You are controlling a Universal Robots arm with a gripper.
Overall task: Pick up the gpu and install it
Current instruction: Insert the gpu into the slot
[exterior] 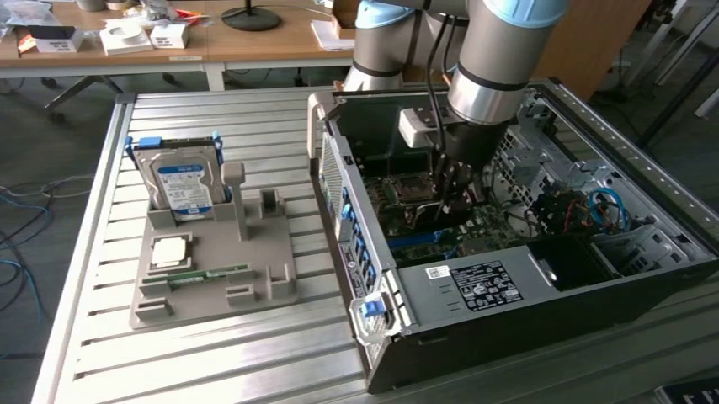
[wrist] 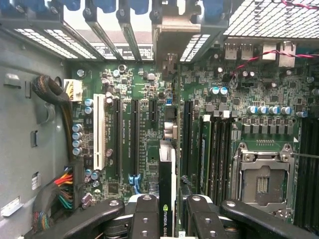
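Wooden desks lined the far side of the workshop. In front of them, on the slatted metal bench, an open computer case lay on its side at the exterior view's right, with a grey parts tray at the exterior view's left. From my remote station I watched the arm reach straight down into the case, the tool low over the motherboard. In the wrist view the tool's two black fingers were partly closed, clamped on either face of the gpu, which stood edge-on between them with its maker's label showing. The card ran along the board beside the long black expansion slots, its silver bracket at the case's rear slot openings. I could not tell whether its lower edge had entered a slot. The processor socket lay well to one side of the card. On the tray, a hard drive with a blue label stood upright at the far end, well apart from the tool.
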